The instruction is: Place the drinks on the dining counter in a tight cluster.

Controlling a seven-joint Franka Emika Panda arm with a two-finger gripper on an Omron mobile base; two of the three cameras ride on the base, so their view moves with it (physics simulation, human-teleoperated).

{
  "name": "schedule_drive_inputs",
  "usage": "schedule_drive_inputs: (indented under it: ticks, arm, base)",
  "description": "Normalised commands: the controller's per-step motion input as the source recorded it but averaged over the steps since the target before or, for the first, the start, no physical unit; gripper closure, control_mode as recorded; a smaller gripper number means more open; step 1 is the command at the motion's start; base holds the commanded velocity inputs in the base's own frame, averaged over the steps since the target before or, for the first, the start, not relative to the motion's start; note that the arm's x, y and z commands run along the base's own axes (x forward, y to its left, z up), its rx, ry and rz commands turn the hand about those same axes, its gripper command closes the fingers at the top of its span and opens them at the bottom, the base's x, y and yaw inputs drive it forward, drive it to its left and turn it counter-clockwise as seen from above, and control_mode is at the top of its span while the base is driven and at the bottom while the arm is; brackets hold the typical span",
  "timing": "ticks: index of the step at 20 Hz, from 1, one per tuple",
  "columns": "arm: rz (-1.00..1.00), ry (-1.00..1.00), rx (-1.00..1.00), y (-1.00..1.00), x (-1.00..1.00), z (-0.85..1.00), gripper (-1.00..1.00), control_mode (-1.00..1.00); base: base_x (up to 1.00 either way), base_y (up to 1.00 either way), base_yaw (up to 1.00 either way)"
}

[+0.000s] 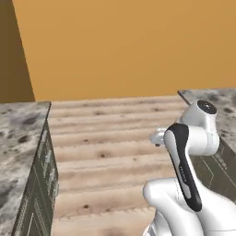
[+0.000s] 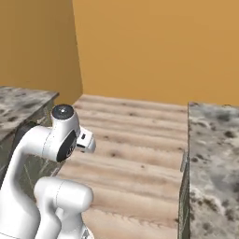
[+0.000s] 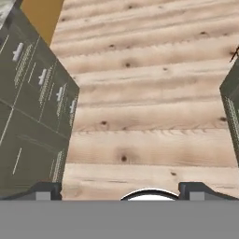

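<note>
Drinks lay beyond what I could see; the gripper [image 3: 119, 190], fingers wide and empty, faced bare wooden floor [image 3: 140, 93], counter cabinets [image 3: 32, 116] at nine and three o'clock.

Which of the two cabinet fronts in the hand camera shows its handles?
The broad cabinet front along the hand view's left edge, with pale bar handles; the other cabinet front is a narrow sliver at the right edge.

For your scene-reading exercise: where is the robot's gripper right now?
In the hand view, the gripper hangs open over the wooden plank floor, in the aisle between two olive-grey cabinet fronts, holding nothing.
</note>
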Motion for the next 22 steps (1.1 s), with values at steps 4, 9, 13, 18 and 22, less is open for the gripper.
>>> schedule_drive_inputs:
  ticks: [4, 9, 13, 18, 22]
  arm:
    - [0.0, 0.0, 0.0, 0.0, 0.0, 0.0, -1.0, 1.0]
    - [0.0, 0.0, 0.0, 0.0, 0.0, 0.0, -1.0, 1.0]
    - [0.0, 0.0, 0.0, 0.0, 0.0, 0.0, -1.0, 1.0]
    - [0.0, 0.0, 0.0, 0.0, 0.0, 0.0, -1.0, 1.0]
    - [0.0, 0.0, 0.0, 0.0, 0.0, 0.0, -1.0, 1.0]
  base:
    - [0.01, 0.0, 0.97]
    - [0.19, 0.0, 0.81]
    - [0.34, 0.0, 0.71]
    - [0.38, 0.0, 0.71]
    - [0.43, 0.0, 0.69]
